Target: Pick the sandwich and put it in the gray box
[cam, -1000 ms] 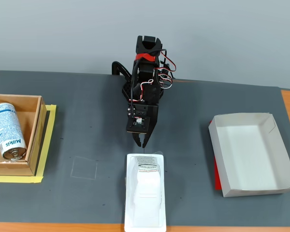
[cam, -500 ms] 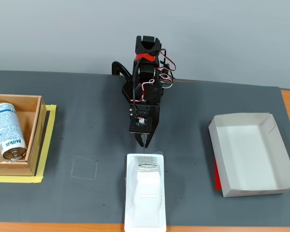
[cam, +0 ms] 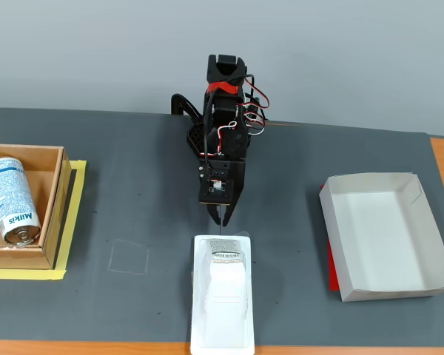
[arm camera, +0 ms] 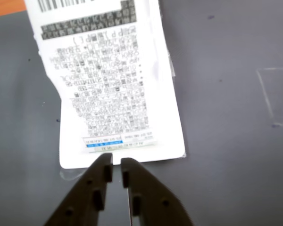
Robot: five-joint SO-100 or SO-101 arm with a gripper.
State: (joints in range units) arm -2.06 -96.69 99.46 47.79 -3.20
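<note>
The sandwich (cam: pixel 223 296) is a long white package lying lengthwise near the table's front edge, its printed label (cam: pixel 225 251) at the end toward the arm. In the wrist view the sandwich (arm camera: pixel 113 84) fills the upper left with dense print. My gripper (cam: pixel 220 217) hangs just behind that labelled end, tips almost together. The wrist view shows my gripper (arm camera: pixel 116 165) at the package's near edge, a thin gap between the fingers, nothing held. The gray box (cam: pixel 418 214) is a shallow pale tray on the right, empty.
A brown box (cam: pixel 55 207) at the left holds a blue-and-white can (cam: pixel 11 200) and sits on yellow tape. A faint square outline (cam: pixel 129 257) marks the dark mat left of the sandwich. The orange table edge runs along the front.
The gripper has stayed almost in place near the sandwich's labelled end. The sandwich, tray and can have not moved.
</note>
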